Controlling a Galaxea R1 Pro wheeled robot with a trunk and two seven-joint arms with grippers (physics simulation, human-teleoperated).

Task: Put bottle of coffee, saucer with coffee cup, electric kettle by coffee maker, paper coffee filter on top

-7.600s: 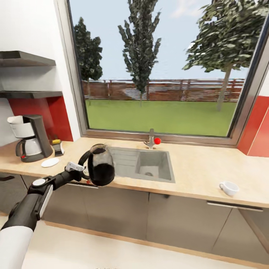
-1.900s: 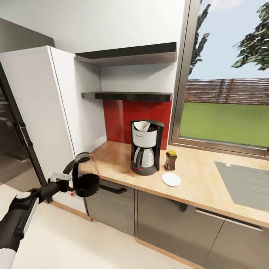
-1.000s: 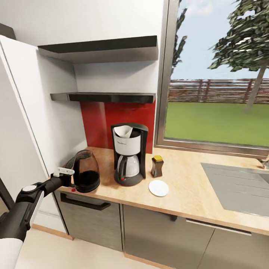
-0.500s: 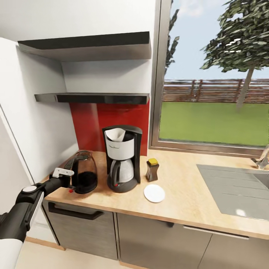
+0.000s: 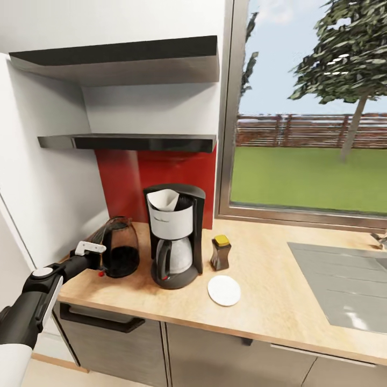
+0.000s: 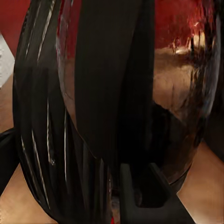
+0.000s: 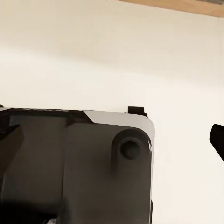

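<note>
Since 7.6 s ago the electric kettle (image 5: 119,246) has travelled from in front of the sink to the left end of the kitchen countertop (image 5: 269,301), and over the last 0.5 s it sits in about the same spot beside the coffee maker (image 5: 173,235) while the head camera has edged closer. It now stands upright, apparently resting on the worktop, just to the machine's left, with a narrow gap between them.

The left gripper (image 5: 97,256) is closed around the kettle's black loop handle, on the side facing away from the machine. The kettle lies straight ahead of the fingers, its long axis vertical, so a release looks like opening and drawing the arm back along its own line, away from the machine. The left arm is the one engaged.

The left wrist view adds what the head view lacks: the handle (image 6: 109,79) close up against the glass, 1 dark finger (image 6: 144,196) beside it, and wood grain under the base. The right wrist view shows part of the robot's body over pale floor; whether that pincer is open I cannot tell.

Elsewhere the paper coffee filter (image 5: 164,199) sits in the machine's top, the bottle of coffee (image 5: 220,253) stands to its right, and the saucer (image 5: 223,290) lies bare in front of the bottle.
</note>
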